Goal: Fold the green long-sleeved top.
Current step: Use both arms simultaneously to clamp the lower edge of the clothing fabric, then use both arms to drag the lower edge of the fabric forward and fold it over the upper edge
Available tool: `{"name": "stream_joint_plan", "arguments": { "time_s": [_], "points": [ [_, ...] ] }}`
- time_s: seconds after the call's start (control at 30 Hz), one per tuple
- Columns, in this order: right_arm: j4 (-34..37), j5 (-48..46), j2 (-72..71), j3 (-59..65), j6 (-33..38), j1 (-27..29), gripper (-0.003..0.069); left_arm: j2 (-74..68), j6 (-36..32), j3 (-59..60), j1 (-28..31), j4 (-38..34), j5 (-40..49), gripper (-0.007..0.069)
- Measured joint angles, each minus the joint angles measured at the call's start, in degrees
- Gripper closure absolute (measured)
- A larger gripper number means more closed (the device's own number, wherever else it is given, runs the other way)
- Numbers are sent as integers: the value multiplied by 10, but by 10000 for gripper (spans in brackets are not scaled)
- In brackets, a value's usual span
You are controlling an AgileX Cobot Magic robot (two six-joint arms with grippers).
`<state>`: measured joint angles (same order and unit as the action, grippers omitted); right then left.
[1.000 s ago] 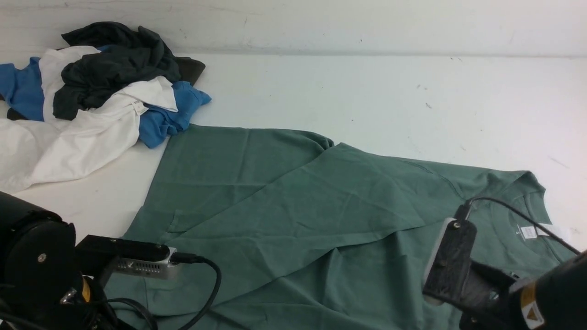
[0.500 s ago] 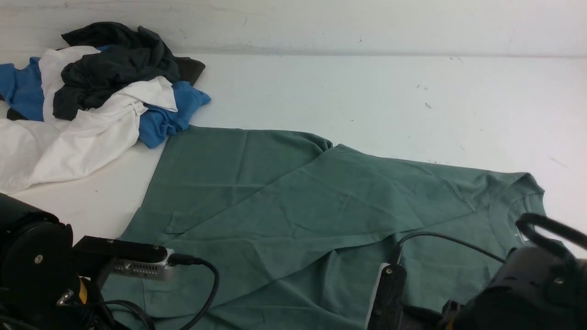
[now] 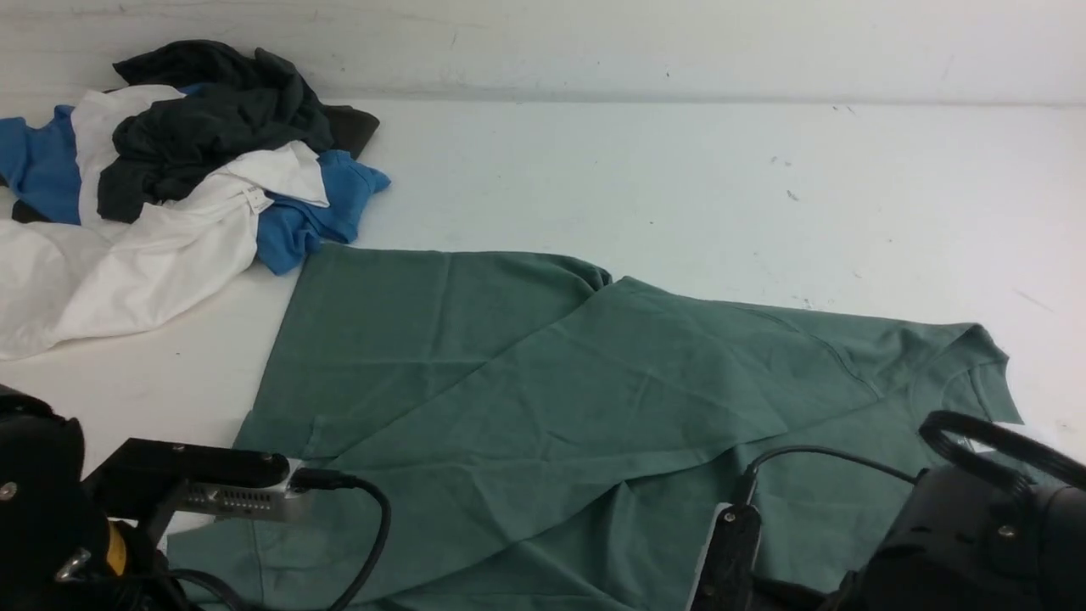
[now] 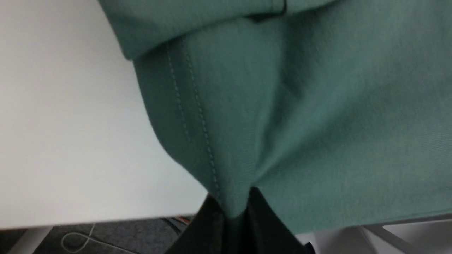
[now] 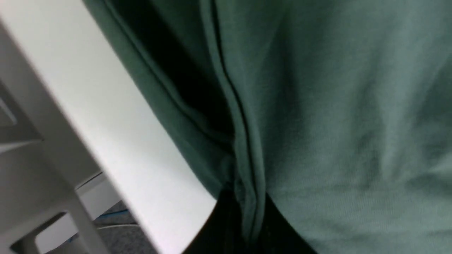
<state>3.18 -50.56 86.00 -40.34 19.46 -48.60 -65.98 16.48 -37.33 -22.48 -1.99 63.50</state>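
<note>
The left gripper (image 4: 235,215) and right gripper (image 5: 247,218) pinch the green long-sleeved top (image 3: 551,382) at its near edge — next, the 2 should probably lift together

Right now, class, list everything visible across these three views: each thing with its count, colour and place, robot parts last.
green long-sleeved top: one, sage green, spread over the table's near half, one part folded across itself
black garment: at least one, black, on top of the far-left pile
white garment: at least one, white, near side of that pile
blue garment: count unclear, blue, showing at both ends of the pile
table: one, white, under everything
left gripper: one, black, shut on the top's stitched hem
right gripper: one, black, shut on the top's edge
</note>
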Motion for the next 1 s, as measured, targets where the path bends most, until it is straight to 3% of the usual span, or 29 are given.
{"name": "stream_joint_plan", "arguments": {
  "time_s": [0.17,0.37,0.5,0.83,1.0],
  "points": [
    [-32,-35,-64,-14,-35,0,645,54,23,-59,0,20,35,606],
    [-188,-59,-107,-101,-100,5,646,13,48,-194,1,93,58,606],
    [-229,-55,-88,-181,-108,47,646,-50,51,-281,19,121,60,606],
    [-171,-11,52,-362,14,175,646,-237,23,-467,88,126,55,606],
    [-137,13,141,-446,55,204,646,-335,22,-540,119,126,54,606]
  ]
}}
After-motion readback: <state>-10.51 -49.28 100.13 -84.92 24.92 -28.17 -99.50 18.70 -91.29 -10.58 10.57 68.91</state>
